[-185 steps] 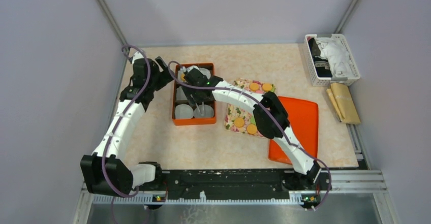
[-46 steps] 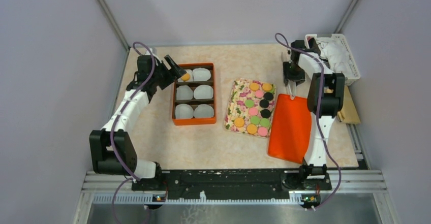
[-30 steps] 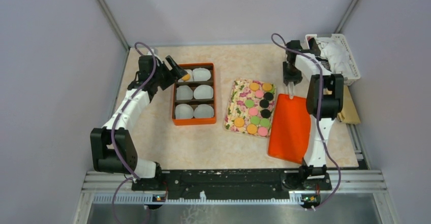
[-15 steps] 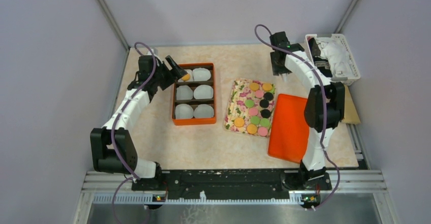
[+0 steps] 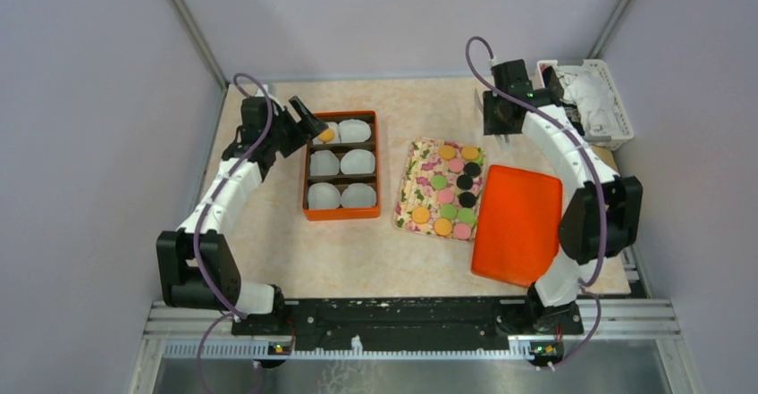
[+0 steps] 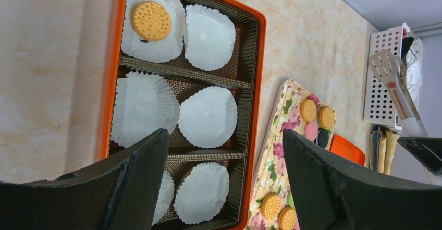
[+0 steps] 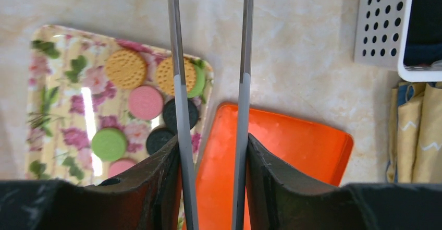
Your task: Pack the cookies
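Orange box [image 6: 257,84] is holding just one cookie [image 6: 150,20]; the other cookies [image 5: 439,181] are lying on the floral tray [image 5: 409,199], so packing is barely starting. The left gripper [image 6: 224,136] is hanging wide and empty over the box; the right gripper [image 7: 212,141] is clasping tongs [image 7: 177,58] beyond the tray.

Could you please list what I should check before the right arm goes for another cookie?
1. Grip of right claw on tongs: ok.
2. Nothing in tong tips: cannot tell.
3. Access to cookies on floral tray: ok, uncovered.
4. Free paper cups in orange box: ok, five.
5. Room at box: not ok, left claw hangs open over its far left corner.
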Controlling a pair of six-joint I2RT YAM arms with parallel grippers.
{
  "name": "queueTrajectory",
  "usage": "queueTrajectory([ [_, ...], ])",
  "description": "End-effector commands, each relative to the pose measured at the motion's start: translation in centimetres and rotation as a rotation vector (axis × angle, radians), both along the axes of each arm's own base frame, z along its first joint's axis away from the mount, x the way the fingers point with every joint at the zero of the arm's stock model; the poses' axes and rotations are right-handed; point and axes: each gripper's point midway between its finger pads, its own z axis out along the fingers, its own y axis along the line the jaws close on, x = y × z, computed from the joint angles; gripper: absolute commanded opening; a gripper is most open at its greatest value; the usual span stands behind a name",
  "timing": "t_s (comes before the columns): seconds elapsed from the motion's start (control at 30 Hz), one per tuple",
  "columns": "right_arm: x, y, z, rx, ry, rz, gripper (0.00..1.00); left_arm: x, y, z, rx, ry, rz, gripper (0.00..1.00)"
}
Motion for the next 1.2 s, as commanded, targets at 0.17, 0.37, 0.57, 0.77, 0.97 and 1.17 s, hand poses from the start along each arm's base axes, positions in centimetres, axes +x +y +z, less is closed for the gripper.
queueTrajectory([
  [0.17, -4.5, 5.8, 6.2, 0.208, -0.171, 0.171, 0.44, 0.0, -0.1, 3.2, 0.01, -0.085, 0.002, 0.86],
  [0.37, -7.9, 7.7, 4.4, 0.168, -0.136, 0.236, 0.48, -0.2, -0.4, 3.1, 0.008, -0.079, -0.009, 0.86],
  [0.57, -11.4, 8.6, 3.2, 0.13, -0.11, 0.282, 0.47, -0.6, -0.4, 3.4, 0.021, -0.083, -0.006, 0.86],
  [0.77, -14.7, 9.0, 0.4, 0.1, -0.027, 0.325, 0.48, -0.9, -0.6, 3.2, 0.023, -0.078, -0.01, 0.85],
  [0.97, -17.7, 10.0, -1.1, 0.102, 0.023, 0.358, 0.47, -1.3, -0.8, 3.0, 0.024, -0.07, -0.016, 0.85],
  [1.17, -20.0, 9.7, -3.2, 0.097, 0.075, 0.357, 0.47, -1.6, -1.0, 3.0, 0.021, -0.071, -0.022, 0.85],
])
